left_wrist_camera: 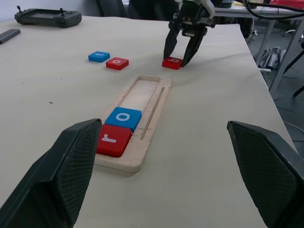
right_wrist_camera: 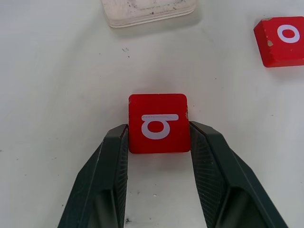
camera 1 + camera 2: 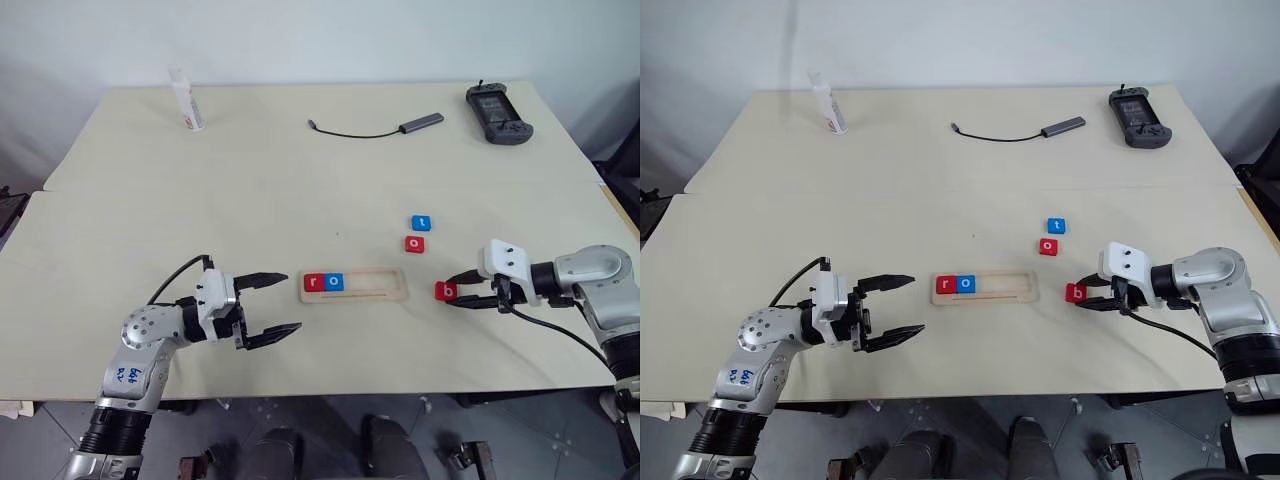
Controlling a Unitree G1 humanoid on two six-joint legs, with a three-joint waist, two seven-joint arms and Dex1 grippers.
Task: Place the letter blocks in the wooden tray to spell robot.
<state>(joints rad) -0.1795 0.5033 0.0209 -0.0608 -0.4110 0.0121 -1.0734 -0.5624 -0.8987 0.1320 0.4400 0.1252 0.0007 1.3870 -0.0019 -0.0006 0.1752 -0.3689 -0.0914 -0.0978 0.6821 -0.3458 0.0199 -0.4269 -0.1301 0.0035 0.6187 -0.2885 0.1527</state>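
Right wrist view: the right gripper has its two black fingers pressed against opposite sides of the red b block, pinching it where it sits on the pale table, just off the right end of the wooden tray. In the tray, the red r block and the blue o block lie side by side, touching, at its left end; the remainder of its recess is bare wood. The red o block and the blue t block lie close together on the table beyond the tray's right end. The left gripper hovers just left of the tray, fingers spread wide, holding nothing.
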